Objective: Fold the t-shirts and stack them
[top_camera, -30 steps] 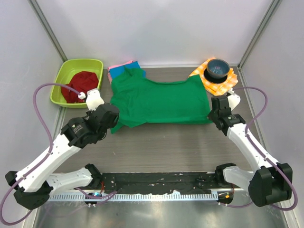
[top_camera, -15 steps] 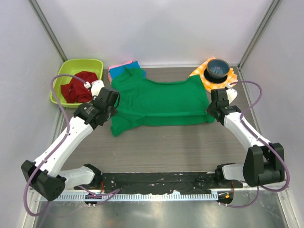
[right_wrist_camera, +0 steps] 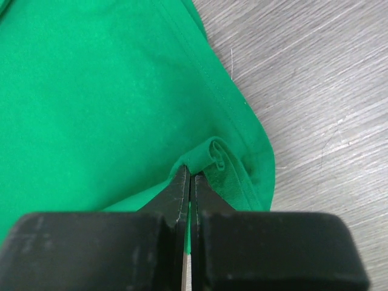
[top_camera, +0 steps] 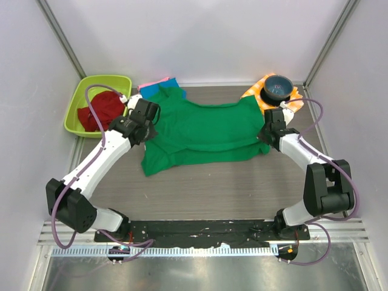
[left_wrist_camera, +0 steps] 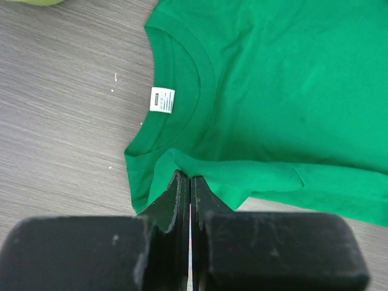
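Top external: green t-shirt (top_camera: 200,130) lies across the far middle of the bench (top_camera: 212,188), collar end to the left, hem end to the right. A fold line runs along its near part. Left pincer (top_camera: 150,119) sits on the shirt's left end by the collar. Right pincer (top_camera: 265,132) sits on the right end at the hem. Blue t-shirt (top_camera: 171,82) and pink t-shirt (top_camera: 148,86) are at the far left behind the green one, partly under it, pink left of blue. Lime bin (top_camera: 77,99) is at the far left corner with a red cloth (top_camera: 100,112) in it. Checked cloth (top_camera: 292,100) is at the far right with a dark bowl (top_camera: 277,86) on top.

Left wrist: left pincer (left_wrist_camera: 190,185) is pressed together, pinching a raised ridge of green t-shirt (left_wrist_camera: 285,91) just near of the neck opening. Collar is open, with a white label (left_wrist_camera: 162,100) showing inside. Bare bench (left_wrist_camera: 60,109) lies to the left.

Right wrist: right pincer (right_wrist_camera: 190,180) is pressed together, pinching a small rolled bit of green t-shirt (right_wrist_camera: 91,103) at the hem corner. The hem seam runs off to the far side. Bare bench (right_wrist_camera: 315,91) lies to the right.
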Controlling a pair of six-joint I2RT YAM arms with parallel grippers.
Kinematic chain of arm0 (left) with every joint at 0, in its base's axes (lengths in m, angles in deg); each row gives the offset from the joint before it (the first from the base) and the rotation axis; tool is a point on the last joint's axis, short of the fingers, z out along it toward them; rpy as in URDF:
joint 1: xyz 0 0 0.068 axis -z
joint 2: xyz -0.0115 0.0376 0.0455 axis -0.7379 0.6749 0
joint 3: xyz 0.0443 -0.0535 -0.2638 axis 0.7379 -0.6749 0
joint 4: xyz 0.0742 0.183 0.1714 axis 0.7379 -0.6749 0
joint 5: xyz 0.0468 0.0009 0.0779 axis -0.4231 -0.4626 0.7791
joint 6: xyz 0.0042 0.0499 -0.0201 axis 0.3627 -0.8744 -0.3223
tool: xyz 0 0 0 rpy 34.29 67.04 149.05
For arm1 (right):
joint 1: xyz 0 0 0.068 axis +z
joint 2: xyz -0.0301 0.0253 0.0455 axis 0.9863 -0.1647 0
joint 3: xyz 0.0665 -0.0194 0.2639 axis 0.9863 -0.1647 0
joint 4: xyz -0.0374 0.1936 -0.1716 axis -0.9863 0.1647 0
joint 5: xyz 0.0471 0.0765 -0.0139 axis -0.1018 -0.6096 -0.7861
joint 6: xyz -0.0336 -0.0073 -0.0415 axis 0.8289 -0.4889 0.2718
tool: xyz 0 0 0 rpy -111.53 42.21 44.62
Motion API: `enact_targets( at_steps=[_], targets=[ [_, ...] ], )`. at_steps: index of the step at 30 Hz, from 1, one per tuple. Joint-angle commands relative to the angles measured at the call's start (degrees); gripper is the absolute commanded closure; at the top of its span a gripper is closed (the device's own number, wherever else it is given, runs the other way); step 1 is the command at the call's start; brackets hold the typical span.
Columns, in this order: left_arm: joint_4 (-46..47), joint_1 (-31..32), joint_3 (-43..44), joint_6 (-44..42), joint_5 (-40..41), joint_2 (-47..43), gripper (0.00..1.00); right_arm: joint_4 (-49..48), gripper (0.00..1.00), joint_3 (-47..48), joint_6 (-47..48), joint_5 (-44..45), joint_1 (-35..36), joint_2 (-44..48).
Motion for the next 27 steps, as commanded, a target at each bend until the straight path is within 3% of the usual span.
enact_targets(
  at_steps=[1, 8, 19, 27],
  targets=[
    [2.6, -1.9, 3.6, -1.6, -1.1, 1.3, 1.0, -4.0, 0.99, 3.9, 1.6, -0.2, -0.2, -2.0],
    [3.2, -3.2, 9.9, -3.5, -3.2, 7.5, 1.0, -4.3, 0.99, 6.3, 1.5, 0.6, -0.3, -5.7],
    [3.4, -3.2, 21.6, -6.2, -10.7, 24.3, 1.0, -5.0, 0.99, 8.0, 1.2, -0.1, -0.3, -8.3],
    [2.3, -3.3, 28.1, -7.3, -9.1, 32.9, 1.0, -5.5, 0.99, 9.2, 1.1, -0.3, -0.3, -10.4]
  ],
)
